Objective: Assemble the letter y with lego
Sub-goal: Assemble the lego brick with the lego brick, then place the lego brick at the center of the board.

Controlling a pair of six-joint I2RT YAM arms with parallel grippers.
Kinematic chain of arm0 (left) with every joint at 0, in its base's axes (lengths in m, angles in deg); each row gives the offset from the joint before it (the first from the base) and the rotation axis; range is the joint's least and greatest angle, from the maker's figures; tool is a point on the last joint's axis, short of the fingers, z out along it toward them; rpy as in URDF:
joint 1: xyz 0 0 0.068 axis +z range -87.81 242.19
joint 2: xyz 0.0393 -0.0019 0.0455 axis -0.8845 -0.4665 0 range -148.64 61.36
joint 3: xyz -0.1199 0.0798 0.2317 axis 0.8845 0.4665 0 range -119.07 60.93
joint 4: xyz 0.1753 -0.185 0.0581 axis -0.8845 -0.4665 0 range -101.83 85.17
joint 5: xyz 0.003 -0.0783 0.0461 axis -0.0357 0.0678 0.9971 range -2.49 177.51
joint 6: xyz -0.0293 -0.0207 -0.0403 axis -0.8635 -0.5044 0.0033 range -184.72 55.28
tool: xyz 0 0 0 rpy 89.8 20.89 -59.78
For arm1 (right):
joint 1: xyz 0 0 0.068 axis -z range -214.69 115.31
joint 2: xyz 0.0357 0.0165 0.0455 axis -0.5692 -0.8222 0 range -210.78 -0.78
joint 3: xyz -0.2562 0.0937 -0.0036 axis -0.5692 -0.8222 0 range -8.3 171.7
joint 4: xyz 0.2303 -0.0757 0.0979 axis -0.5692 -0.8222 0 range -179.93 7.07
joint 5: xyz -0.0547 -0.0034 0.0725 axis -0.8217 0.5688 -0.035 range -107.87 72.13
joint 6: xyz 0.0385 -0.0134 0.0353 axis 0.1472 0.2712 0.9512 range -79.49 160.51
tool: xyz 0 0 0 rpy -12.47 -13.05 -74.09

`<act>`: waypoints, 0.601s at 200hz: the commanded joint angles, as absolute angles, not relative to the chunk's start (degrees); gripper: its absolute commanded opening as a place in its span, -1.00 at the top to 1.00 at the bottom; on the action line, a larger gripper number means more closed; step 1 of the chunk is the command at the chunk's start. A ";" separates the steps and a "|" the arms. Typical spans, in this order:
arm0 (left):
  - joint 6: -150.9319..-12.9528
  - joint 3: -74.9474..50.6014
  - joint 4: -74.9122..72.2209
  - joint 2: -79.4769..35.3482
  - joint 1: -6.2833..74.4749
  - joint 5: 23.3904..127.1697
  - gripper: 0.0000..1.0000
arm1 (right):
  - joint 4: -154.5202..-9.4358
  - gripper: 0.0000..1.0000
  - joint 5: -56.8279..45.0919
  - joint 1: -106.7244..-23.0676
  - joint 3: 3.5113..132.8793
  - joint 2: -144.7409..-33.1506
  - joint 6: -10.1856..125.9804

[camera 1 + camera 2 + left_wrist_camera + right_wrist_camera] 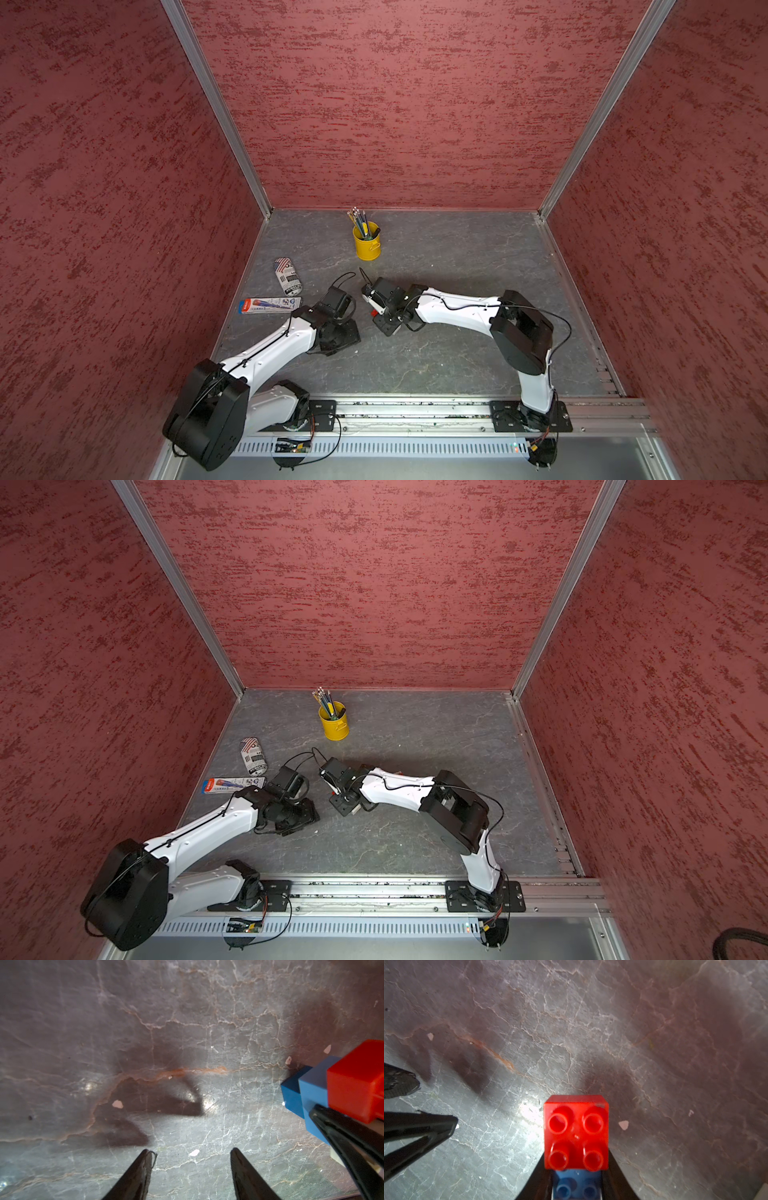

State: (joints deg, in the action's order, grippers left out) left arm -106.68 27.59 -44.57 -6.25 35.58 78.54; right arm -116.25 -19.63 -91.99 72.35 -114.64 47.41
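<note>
Nearest, along the front edge, a metal rail [415, 415] carries both arm bases. From there the arms lean in over the grey table [457, 257] and meet near its middle.

The left gripper [192, 1152] points down at bare table. Its jaws stand apart with nothing between them. Just beside it, not touching, the right gripper [576, 1176] has its jaws clamped on a cluster of bricks [315, 1088], gripping the blue brick [577, 1188] at the held end.

The cluster's red end stands out in front of the jaws, nearer the right wrist camera. The left gripper's fingers lie off to one side of it. The red brick [576, 1132] is the outermost piece in the right wrist view, with its four studs turned towards that camera.

The left wrist view shows the cluster from the side. Red, pale blue and darker blue faces step one after another, and a white piece [337, 1156] sits below the black finger. Whether the cluster touches the table I cannot tell. In a top view only a speck of red [374, 312] shows among the black parts.

Farther back on the left lie a flat pack [270, 305] and then a printed can [288, 276] on its side. Farthest, near the back wall, the yellow cup [367, 245] stands upright, full of pencils.
</note>
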 commanded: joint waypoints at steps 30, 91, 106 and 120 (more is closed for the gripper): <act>-105.88 26.50 -43.83 -7.10 36.09 78.05 -0.24 | -120.90 0.43 -20.05 -92.11 71.19 -117.53 47.88; -104.00 23.79 -44.57 -7.85 36.09 77.98 -0.25 | -121.48 0.42 -22.68 -89.03 72.84 -111.26 49.26; -103.58 23.10 -44.62 -8.48 36.00 77.84 -0.24 | -121.60 0.41 -23.61 -88.29 72.36 -109.89 49.51; -103.45 22.53 -44.47 -9.02 35.69 77.58 -0.24 | -121.51 0.41 -24.23 -87.55 71.67 -108.70 49.82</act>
State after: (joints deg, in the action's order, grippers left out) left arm -104.80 24.14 -44.64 -8.13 35.67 78.36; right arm -120.01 -21.18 -88.95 72.67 -112.79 48.72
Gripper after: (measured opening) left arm 0.622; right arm 0.343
